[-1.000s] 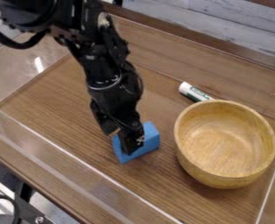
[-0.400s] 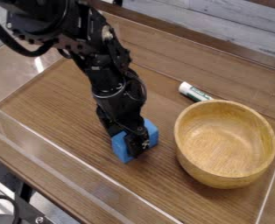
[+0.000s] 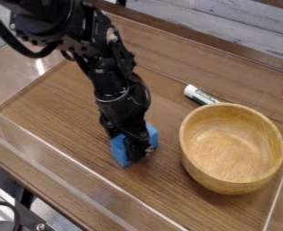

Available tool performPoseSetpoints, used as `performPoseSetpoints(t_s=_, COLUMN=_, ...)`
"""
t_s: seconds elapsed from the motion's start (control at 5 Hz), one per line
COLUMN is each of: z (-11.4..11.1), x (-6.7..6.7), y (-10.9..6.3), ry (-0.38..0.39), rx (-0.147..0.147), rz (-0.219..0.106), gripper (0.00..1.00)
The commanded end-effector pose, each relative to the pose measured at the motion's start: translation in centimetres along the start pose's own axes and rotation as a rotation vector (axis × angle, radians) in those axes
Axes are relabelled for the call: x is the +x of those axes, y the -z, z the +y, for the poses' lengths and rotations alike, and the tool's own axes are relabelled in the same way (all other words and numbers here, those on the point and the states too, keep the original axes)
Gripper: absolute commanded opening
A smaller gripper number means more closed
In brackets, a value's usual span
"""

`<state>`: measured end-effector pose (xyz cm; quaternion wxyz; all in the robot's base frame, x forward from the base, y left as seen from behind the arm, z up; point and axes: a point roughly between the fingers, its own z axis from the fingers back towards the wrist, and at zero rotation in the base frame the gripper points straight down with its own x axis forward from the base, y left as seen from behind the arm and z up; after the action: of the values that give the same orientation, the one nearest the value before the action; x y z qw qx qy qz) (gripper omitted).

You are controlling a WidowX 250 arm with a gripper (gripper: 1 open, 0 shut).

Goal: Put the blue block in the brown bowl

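The black gripper (image 3: 130,143) reaches down over the blue block (image 3: 128,151), its fingers around the block's upper part, though whether they are clamped on it or merely beside it I cannot tell. The block lies low on the wooden table (image 3: 59,104), partly hidden by the fingers, its long axis seeming to run slantwise from lower left to upper right in the view, the upper-right end pointing toward the marker's side; just right of it sits the brown bowl (image 3: 232,149), with the white-and-green marker (image 3: 202,95) near the bowl's far rim.
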<state>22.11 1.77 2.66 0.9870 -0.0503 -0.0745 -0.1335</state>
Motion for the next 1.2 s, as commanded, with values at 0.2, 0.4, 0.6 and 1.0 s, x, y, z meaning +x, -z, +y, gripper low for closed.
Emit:
performPoseSetpoints(t_s=0.2, z=0.4, x=2.0, y=-4.3, ry=-0.001, rx=0.050, rz=-0.058, gripper=0.00)
performPoseSetpoints(t_s=0.4, z=0.7, x=2.3, y=-3.9, ry=-0.007, rx=0.061, rz=-0.083, gripper=0.00)
performPoseSetpoints(t_s=0.6, z=0.9, x=2.4, y=-3.4, ry=-0.010, rx=0.057, rz=-0.094, gripper=0.00)
performPoseSetpoints(t_s=1.0, z=1.0, x=2.4, y=-2.7, ry=-0.022, rx=0.055, rz=-0.105, gripper=1.00)
